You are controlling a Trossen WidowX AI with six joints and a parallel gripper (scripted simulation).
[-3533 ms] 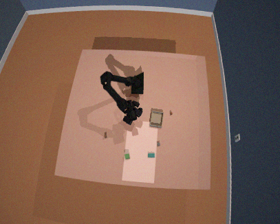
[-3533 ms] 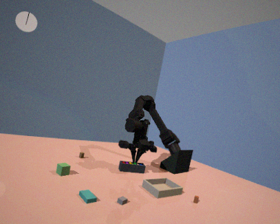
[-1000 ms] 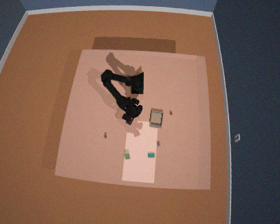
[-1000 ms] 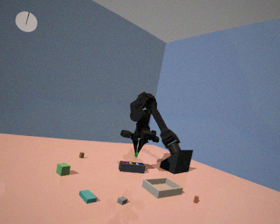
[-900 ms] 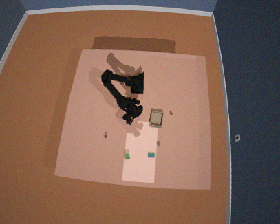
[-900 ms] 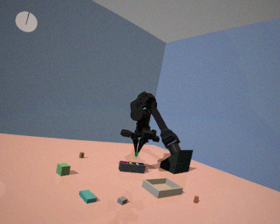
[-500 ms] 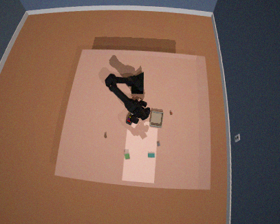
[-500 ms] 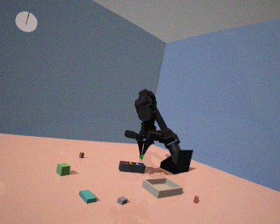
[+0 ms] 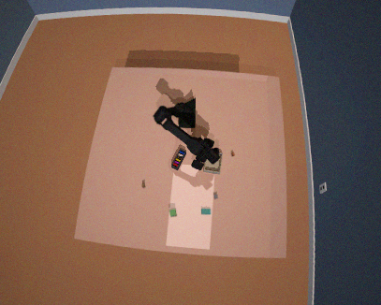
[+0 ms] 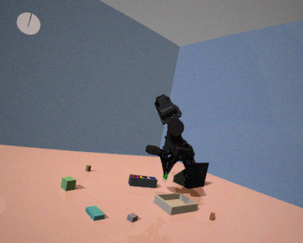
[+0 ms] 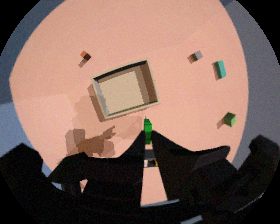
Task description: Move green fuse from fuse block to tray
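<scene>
My gripper [image 10: 164, 177] [image 11: 147, 133] is shut on the green fuse [image 10: 165, 176] [image 11: 147, 129] and holds it in the air, between the fuse block and the tray. The dark fuse block [image 9: 178, 157] [image 10: 142, 180] lies on the table with several coloured fuses in it, left of the gripper in the exterior view. The grey open tray [image 10: 164, 204] [image 11: 149, 83] [image 9: 216, 169] lies in front of the gripper and lower down; in the wrist view it sits just beyond the fuse tip. In the top view the arm partly covers the tray.
A green cube [image 10: 68, 183] [image 11: 228, 120], a teal block [image 10: 95, 212] [image 11: 220, 68], a small grey cube [image 10: 132, 217] [image 11: 195, 56] and two small brown pegs [image 10: 88, 168] [image 10: 212, 216] lie scattered on the table. The arm's black base [image 10: 194, 174] stands behind the tray.
</scene>
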